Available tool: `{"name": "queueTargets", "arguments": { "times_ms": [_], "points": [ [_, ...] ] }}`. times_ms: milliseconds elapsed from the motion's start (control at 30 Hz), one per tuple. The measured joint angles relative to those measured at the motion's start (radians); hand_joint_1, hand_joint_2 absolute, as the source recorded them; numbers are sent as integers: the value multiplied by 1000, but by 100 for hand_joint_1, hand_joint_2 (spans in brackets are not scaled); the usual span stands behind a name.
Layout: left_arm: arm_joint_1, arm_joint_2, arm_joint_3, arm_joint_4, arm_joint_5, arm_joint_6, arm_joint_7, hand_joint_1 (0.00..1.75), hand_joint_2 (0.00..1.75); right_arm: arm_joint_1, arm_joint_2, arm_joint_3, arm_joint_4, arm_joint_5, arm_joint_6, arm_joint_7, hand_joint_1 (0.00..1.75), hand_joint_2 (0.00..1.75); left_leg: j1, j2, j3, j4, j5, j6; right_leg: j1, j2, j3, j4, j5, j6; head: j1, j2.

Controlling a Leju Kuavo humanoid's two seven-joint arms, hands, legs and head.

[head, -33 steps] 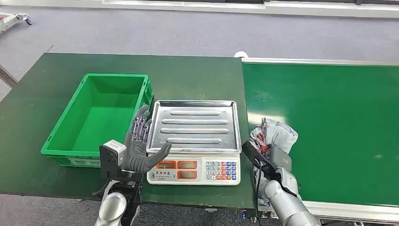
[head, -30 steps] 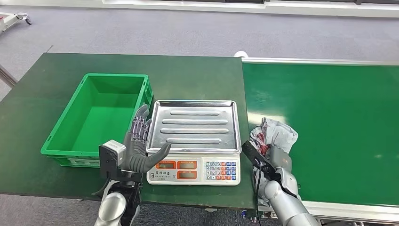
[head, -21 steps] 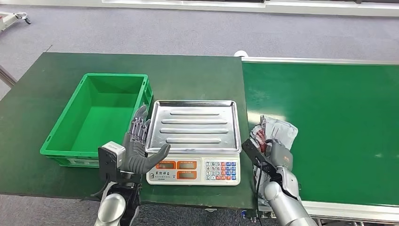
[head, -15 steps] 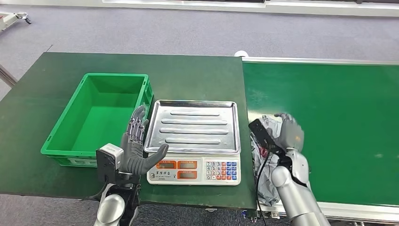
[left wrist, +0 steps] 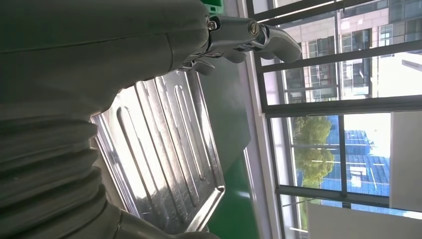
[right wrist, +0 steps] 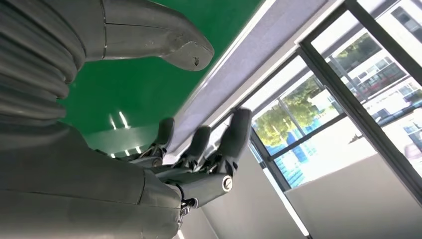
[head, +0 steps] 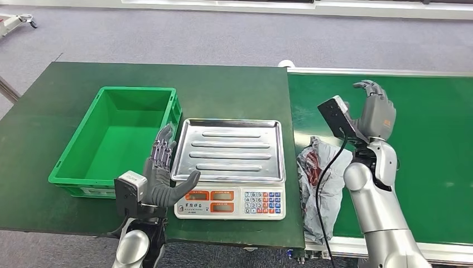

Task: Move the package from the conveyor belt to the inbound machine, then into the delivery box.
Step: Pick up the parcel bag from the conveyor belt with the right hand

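Observation:
The package (head: 332, 177), a crumpled grey-and-white bag with red print, lies at the near left edge of the green conveyor belt (head: 429, 162), next to the scale. My right hand (head: 375, 113) is raised well above and behind it, fingers apart, holding nothing; the right wrist view shows its fingers (right wrist: 201, 149) loosely curved over the belt (right wrist: 112, 94). My left hand (head: 162, 174) stands open and upright at the front left corner of the scale's steel tray (head: 228, 148). The tray (left wrist: 164, 164) is bare.
The weighing scale's keypad and display (head: 230, 201) face me at the table's front edge. A green crate (head: 89, 167), nothing inside, stands left of the scale on the dark green table (head: 234, 89). A black cable (head: 319, 192) hangs from my right wrist across the package.
My right hand has let go of the package and risen up and away over the belt. The package has slumped flat at the belt's near edge. My left hand has barely moved.

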Motion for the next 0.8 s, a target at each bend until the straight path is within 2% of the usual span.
{"name": "queueTargets", "arguments": {
  "times_ms": [33,200,400,567,700,800],
  "points": [
    [2,0,0,-2,0,1,-1,0,175,-1,-2,2,0,-7,11,3,0,175,0,0,0,0,0,0,0,0,0,0,0,0,0,0],
    [8,0,0,-7,1,2,-1,0,175,-7,-4,25,39,-41,45,40,0,175,0,0,0,0,0,0,0,0,0,0,0,0,0,0],
    [21,0,0,-35,-6,5,25,0,175,29,12,44,204,-56,-55,71,0,175,0,-3,-1,0,0,0,0,-4,0,0,0,0,0,0],
    [46,1,18,-60,-19,24,45,0,175,130,37,44,239,-61,-64,101,0,175,0,-4,-1,0,-1,0,0,-5,0,0,-2,1,0,0],
    [56,2,59,-71,-12,16,62,0,175,221,64,18,254,-104,-68,60,0,175,0,-4,-1,-1,-1,0,0,-5,0,0,-4,1,0,0],
    [60,2,79,-73,-11,13,66,0,175,252,78,-2,271,-119,-67,49,0,175,0,-4,-1,-1,-1,0,0,-5,0,0,-4,1,0,0]
  ]
}}
